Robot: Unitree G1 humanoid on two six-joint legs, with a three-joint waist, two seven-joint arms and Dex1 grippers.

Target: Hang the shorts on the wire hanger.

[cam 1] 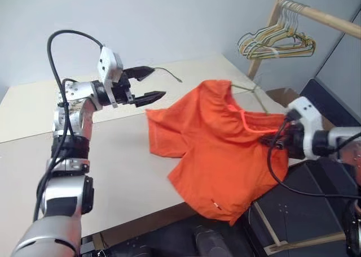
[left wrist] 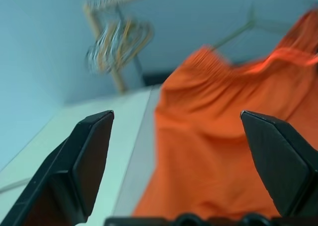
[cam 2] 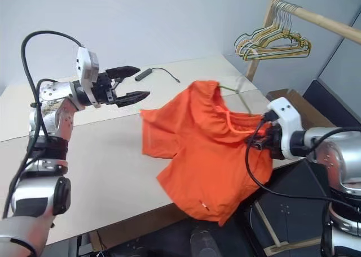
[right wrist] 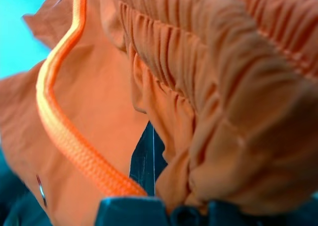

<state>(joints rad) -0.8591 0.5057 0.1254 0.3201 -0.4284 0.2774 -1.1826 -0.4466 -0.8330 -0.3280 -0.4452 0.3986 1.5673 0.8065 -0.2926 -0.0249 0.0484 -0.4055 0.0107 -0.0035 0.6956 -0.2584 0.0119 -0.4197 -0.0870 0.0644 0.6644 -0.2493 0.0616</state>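
Observation:
The bright orange shorts (cam 1: 214, 144) are spread over the right part of the table (cam 1: 113, 161), one leg hanging past its front edge. The waistband rises to a peak near the back. From that peak a thin olive wire of the wire hanger (cam 1: 248, 88) sticks out; its neck and other arm also show above the fabric. My right gripper (cam 1: 276, 138) is shut on the gathered waistband (right wrist: 223, 87), beside the orange drawstring (right wrist: 59, 126). Just left of the shorts, above the table, my left gripper (cam 1: 157, 82) is open, with nothing between its black fingers (left wrist: 84, 161).
A wooden rail with bunched gold and pale hangers (cam 1: 276, 42) stands at the back right. A thin cable with a small black plug (cam 2: 144, 73) lies on the table behind my left gripper. A cardboard box (cam 2: 290, 99) sits off the table's right end.

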